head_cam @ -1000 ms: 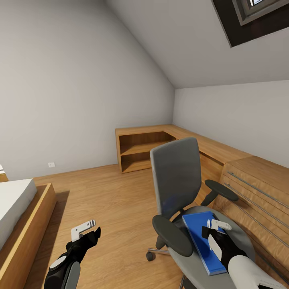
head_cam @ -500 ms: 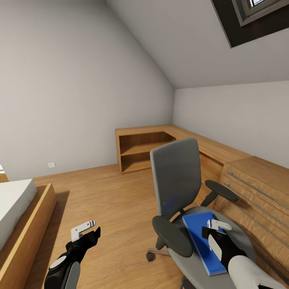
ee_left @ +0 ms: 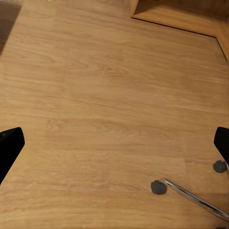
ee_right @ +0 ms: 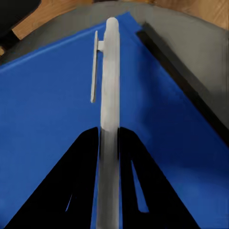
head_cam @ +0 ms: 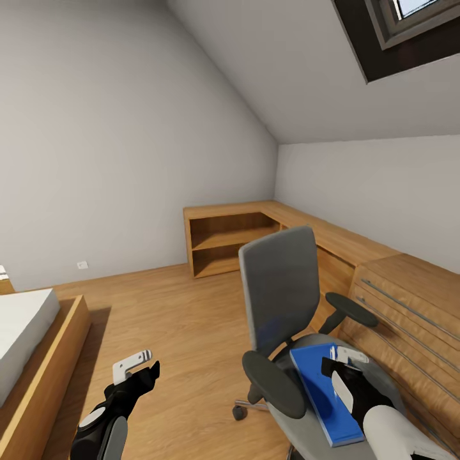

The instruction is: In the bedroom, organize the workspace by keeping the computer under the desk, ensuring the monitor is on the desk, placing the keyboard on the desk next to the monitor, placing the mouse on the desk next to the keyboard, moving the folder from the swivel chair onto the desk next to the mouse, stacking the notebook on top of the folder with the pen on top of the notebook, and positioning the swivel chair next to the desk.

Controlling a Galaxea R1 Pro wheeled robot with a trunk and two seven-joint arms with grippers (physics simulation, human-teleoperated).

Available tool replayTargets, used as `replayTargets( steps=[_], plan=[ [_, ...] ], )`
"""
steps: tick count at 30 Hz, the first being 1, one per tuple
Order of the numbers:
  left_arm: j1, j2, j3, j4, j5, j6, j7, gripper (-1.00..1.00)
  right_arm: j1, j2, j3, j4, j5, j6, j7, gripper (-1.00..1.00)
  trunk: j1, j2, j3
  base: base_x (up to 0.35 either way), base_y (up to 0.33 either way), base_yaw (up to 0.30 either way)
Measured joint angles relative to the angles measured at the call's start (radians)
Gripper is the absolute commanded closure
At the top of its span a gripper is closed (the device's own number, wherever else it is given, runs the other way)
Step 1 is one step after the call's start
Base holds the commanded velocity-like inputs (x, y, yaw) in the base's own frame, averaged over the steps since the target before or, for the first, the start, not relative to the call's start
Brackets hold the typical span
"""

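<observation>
The grey upholstered swivel chair (head_cam: 284, 300) with black padded armrests stands on the light wood floor (ee_left: 109, 95), just beside the light-wood drawer chest (head_cam: 409, 319) and in front of the open light-wood shelves (head_cam: 223, 239). On its seat lies the thin bright-blue folder (ee_right: 43, 119). Above the folder, the right gripper (ee_right: 109, 143) pinches the short pale pen (ee_right: 109, 95) between its black fingers. The left gripper (head_cam: 134, 365) hangs over bare floor beside the chair's wheeled base (ee_left: 191, 193), fingers spread wide. A wood-framed bed (head_cam: 32, 345) sits well apart from the chair.
</observation>
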Motion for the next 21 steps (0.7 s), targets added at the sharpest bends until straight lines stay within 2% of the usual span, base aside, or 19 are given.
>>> replayTargets(
  steps=[4,10,11,15,18,21],
  plan=[
    [0.000,0.000,0.000,0.000,0.000,0.000,0.000,-1.00,0.002,0.000,-0.001,-0.059,0.000,0.023,0.000,1.00,-0.015,0.028,0.013,-0.019,0.000,0.000],
    [0.000,-0.001,0.000,0.000,0.001,0.002,0.000,-1.00,0.022,0.004,-0.003,-0.263,-0.001,0.146,0.001,1.00,-0.038,0.070,0.031,-0.206,0.000,0.000],
    [0.000,-0.001,0.000,0.001,0.001,0.002,0.000,-1.00,0.048,0.007,-0.003,-0.340,-0.006,0.180,0.002,1.00,-0.042,0.077,0.034,-0.295,0.000,0.000],
    [0.000,-0.001,0.000,0.001,0.001,0.002,0.000,-1.00,0.132,0.013,-0.004,-0.502,-0.038,0.253,0.004,1.00,-0.057,0.105,0.047,-0.315,0.000,0.000],
    [0.000,-0.001,0.000,0.001,0.001,0.002,0.000,-1.00,0.225,0.016,-0.004,-0.712,-0.103,0.348,0.006,1.00,-0.068,0.126,0.056,-0.334,0.000,0.000],
    [0.000,-0.001,0.000,0.003,0.001,0.002,0.000,-1.00,0.272,0.017,-0.004,-0.834,-0.147,0.410,0.005,1.00,-0.080,0.147,0.066,-0.339,0.000,0.000]
  ],
)
